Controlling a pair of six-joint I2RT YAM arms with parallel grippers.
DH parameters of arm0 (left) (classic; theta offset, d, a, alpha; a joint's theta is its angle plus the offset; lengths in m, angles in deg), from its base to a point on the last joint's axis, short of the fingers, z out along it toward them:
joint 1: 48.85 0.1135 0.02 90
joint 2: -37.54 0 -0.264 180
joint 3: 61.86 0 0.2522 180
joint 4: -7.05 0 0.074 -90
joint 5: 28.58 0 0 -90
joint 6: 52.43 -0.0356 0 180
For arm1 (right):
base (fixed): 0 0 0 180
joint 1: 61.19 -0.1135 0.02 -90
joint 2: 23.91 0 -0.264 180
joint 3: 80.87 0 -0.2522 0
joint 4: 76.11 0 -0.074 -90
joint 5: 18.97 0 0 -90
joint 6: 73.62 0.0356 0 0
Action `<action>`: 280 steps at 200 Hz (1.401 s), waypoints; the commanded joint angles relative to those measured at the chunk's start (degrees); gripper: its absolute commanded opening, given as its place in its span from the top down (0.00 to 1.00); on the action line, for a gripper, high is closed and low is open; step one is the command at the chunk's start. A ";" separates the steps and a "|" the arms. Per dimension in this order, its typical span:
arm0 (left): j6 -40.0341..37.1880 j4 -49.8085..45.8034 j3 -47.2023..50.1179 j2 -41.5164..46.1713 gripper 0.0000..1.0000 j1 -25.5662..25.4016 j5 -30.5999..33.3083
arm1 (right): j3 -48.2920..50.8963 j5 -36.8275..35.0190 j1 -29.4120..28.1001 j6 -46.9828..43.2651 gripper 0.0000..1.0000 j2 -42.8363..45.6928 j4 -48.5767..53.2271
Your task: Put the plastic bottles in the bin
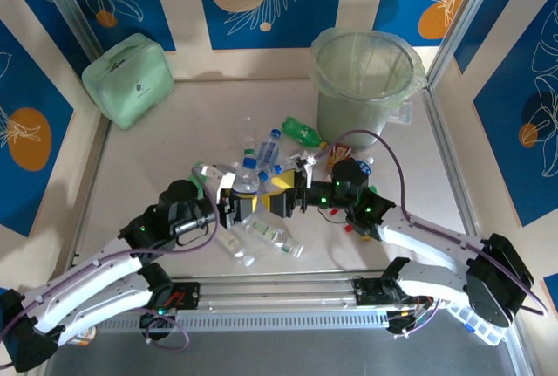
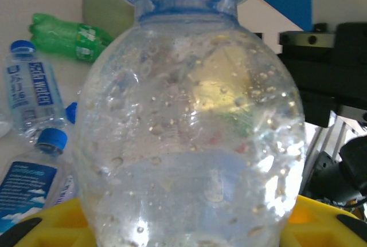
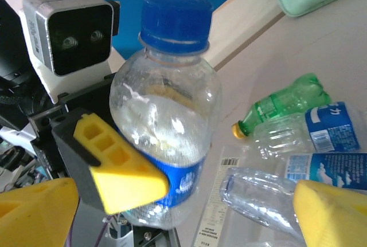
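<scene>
Blue-capped bottle point(image 3: 166, 115) clenched in left gripper point(image 2: 183, 232), just ahead of wide-open right gripper point(image 3: 183, 218)

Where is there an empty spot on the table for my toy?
Bare table lies between the mint-green case and the bin, and down the left side below the case. The middle is crowded with plastic bottles, the left arm and the right arm.

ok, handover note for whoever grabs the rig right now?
Left pincer shut on a blue-capped bottle mid-table.
Right pincer open, its fingers either side of that bottle.
The bin sits far right and looks empty.
The loose bottles are piled mid-table, a green bottle on the bin side.
Done: none binned that I can see.
To do: all of them, held one first.
</scene>
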 commanded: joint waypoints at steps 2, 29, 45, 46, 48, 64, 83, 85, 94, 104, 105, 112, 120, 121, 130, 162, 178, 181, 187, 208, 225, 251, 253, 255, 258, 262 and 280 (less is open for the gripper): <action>-2.46 4.16 0.43 -2.22 0.71 -2.71 -1.01 | -1.60 2.65 -0.79 0.03 0.03 -0.23 -2.00; -4.11 5.94 -0.45 -6.13 0.70 -6.61 0.39 | -1.44 1.03 -0.88 0.07 0.01 0.60 -1.03; -5.42 6.69 -1.41 -8.35 0.69 -9.02 1.82 | -1.53 1.62 -0.80 0.75 0.01 0.13 -1.37; -5.49 6.72 -1.48 -8.47 0.68 -9.13 1.98 | -1.55 1.67 -0.81 0.83 0.01 0.10 -1.46; -5.59 6.81 -1.55 -8.73 0.68 -9.38 2.20 | -1.57 1.76 -0.84 1.00 0.01 -0.03 -1.58; -5.80 7.33 -2.38 -10.04 0.68 -10.26 3.70 | -1.38 2.51 -0.73 2.52 0.04 -1.16 -3.12; -5.76 8.42 -2.41 -10.41 0.68 -10.40 5.46 | -0.67 3.18 -0.24 4.89 0.12 -2.40 -5.60; -5.81 8.43 -2.44 -10.40 0.68 -10.45 5.75 | -0.62 3.35 -0.17 5.11 0.13 -2.50 -5.91; -5.68 8.49 -2.46 -10.30 0.68 -10.46 6.99 | -0.50 3.79 0.12 6.09 0.16 -2.80 -6.72; -5.72 8.68 -2.40 -10.01 0.68 -10.46 8.33 | -0.42 3.85 0.23 6.53 0.16 -2.85 -7.00; -5.73 8.68 -2.37 -10.00 0.68 -10.46 8.48 | -0.43 3.85 0.23 6.53 0.16 -2.84 -7.00; -5.53 8.97 -2.13 -9.60 0.68 -10.46 9.50 | -0.34 3.61 0.23 6.62 0.17 -2.76 -6.92; -5.63 9.65 -1.83 -9.17 0.67 -10.46 9.77 | -0.15 2.88 0.33 6.83 0.18 -2.68 -6.74; -5.68 9.74 -1.78 -9.14 0.67 -10.46 9.69 | -0.16 2.79 0.32 6.86 0.18 -2.66 -6.74; -5.95 10.34 -1.48 -8.70 0.67 -10.51 9.52 | -0.16 2.23 0.45 7.05 0.20 -2.66 -6.32; -6.92 10.56 -1.87 -8.69 0.66 -10.72 9.51 | -0.18 3.45 1.59 9.73 0.29 -4.23 -7.41; -7.53 10.06 -2.54 -9.69 0.66 -10.73 9.66 | -0.49 4.73 1.90 11.45 0.36 -5.54 -8.59; -7.62 9.87 -2.69 -9.90 0.66 -10.73 9.83 | -0.51 4.98 1.90 11.60 0.37 -5.73 -8.78; -7.75 9.52 -2.98 -10.27 0.66 -10.73 10.25 | -0.58 5.19 1.90 11.95 0.39 -6.10 -9.05; -8.06 8.59 -3.83 -10.95 0.63 -10.73 10.87 | -0.86 5.22 1.55 11.74 0.49 -6.00 -8.82; -7.81 7.27 -4.54 -10.55 0.52 -10.80 10.87 | -1.41 4.42 1.05 9.87 0.51 -4.95 -7.01; -5.90 2.90 -6.41 -8.56 0.33 -10.81 12.97 | -3.66 -1.63 -1.74 4.36 0.52 -1.06 1.09; -5.71 2.65 -6.50 -8.23 0.31 -10.81 13.19 | -3.83 -2.25 -2.04 3.88 0.53 -0.65 1.61; -5.55 2.39 -6.50 -7.92 0.25 -10.81 13.38 | -4.03 -2.98 -2.33 3.56 0.53 -0.28 2.45; -5.34 2.17 -6.47 -7.36 0.15 -10.86 13.63 | -4.30 -4.18 -2.72 2.88 0.53 0.31 3.60; -5.16 1.76 -6.32 -6.72 0.08 -10.90 13.90 | -4.59 -5.79 -3.22 2.17 0.54 0.99 4.94; -4.23 1.58 -4.10 -1.62 0.00 -11.33 15.37 | -6.44 -11.89 -3.90 -0.25 0.55 3.62 11.06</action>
